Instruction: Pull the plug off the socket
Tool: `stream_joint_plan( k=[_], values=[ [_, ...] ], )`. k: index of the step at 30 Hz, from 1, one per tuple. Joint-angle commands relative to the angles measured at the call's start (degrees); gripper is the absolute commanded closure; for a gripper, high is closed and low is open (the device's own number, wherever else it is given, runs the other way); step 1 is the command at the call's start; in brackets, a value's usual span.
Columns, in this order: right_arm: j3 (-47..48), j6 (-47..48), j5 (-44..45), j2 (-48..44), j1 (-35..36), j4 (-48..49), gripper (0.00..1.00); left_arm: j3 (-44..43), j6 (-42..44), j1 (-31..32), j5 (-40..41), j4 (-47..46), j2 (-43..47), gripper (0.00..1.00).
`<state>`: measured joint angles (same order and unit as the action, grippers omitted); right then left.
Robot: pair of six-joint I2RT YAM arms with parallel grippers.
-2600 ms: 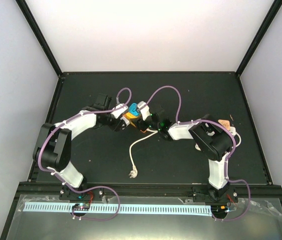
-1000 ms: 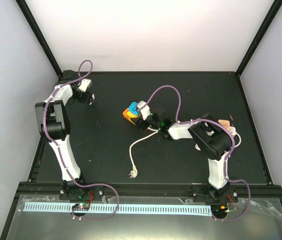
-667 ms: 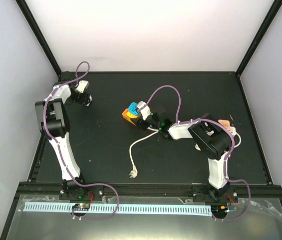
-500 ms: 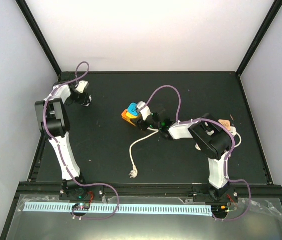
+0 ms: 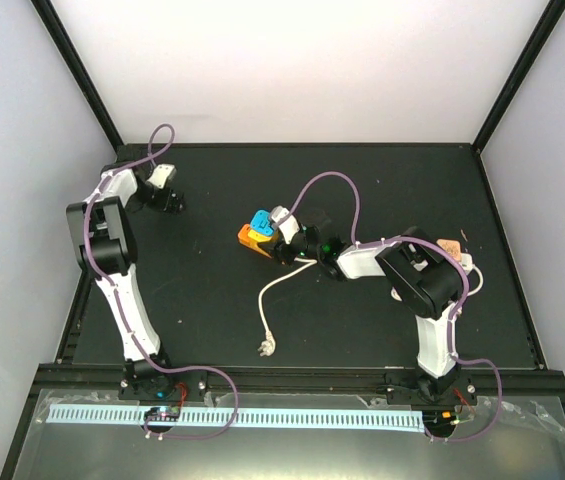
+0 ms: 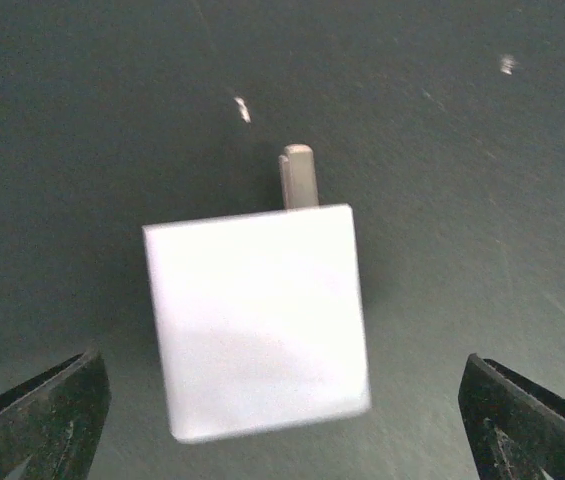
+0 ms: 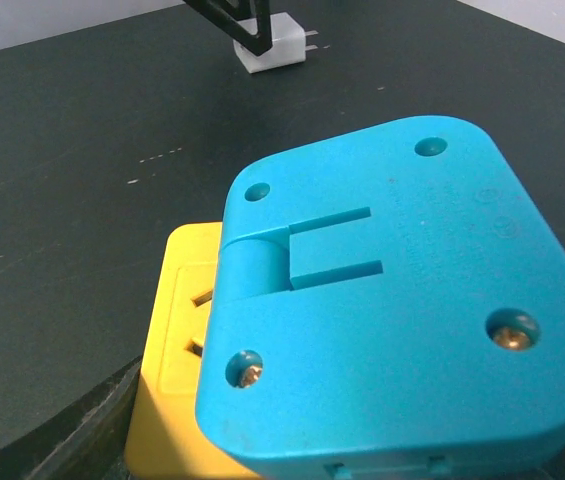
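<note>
Two white plugs [image 6: 257, 320], one yellow socket [image 7: 177, 370], one blue adapter [image 7: 392, 300], one white cord [image 5: 267, 310]. Possibly one tan item [image 5: 450, 245], too small to tell.

**Obscured and Cut-Off Items**

Left wrist view: the left gripper [image 6: 280, 365] shows only the dark tips of its fingers [image 6: 42, 415], which are cut off at the lower corners. Only one metal prong [image 6: 299, 176] shows past the body of the white cube-shaped plug [image 6: 259, 320].

Right wrist view: the blue plastic adapter [image 7: 392, 300] runs off the right and bottom edges. It covers most of the yellow socket block [image 7: 177, 340].

Top view: the fingertips of the right gripper [image 5: 277, 240] are hidden, so its grip cannot be judged.
</note>
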<state>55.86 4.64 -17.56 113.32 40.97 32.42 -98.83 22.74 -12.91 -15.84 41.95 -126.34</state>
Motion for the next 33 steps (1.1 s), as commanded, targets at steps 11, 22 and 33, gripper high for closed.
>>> stream_joint_plan(
  k=[11,22,33],
  values=[
    [0.1,11.3,-13.3,2.5,0.3,-9.6,0.77,6.5,20.3,0.2,-36.3,21.0,16.1,0.01],
    [2.2,16.4,-17.6,4.1,0.2,-15.6,0.76,12.7,29.3,7.5,-44.5,26.5,15.2,0.1],
    [3.6,16.1,-21.6,6.2,-0.7,-17.5,0.75,15.6,25.9,14.4,-43.5,18.3,13.9,0.11]
  ],
)
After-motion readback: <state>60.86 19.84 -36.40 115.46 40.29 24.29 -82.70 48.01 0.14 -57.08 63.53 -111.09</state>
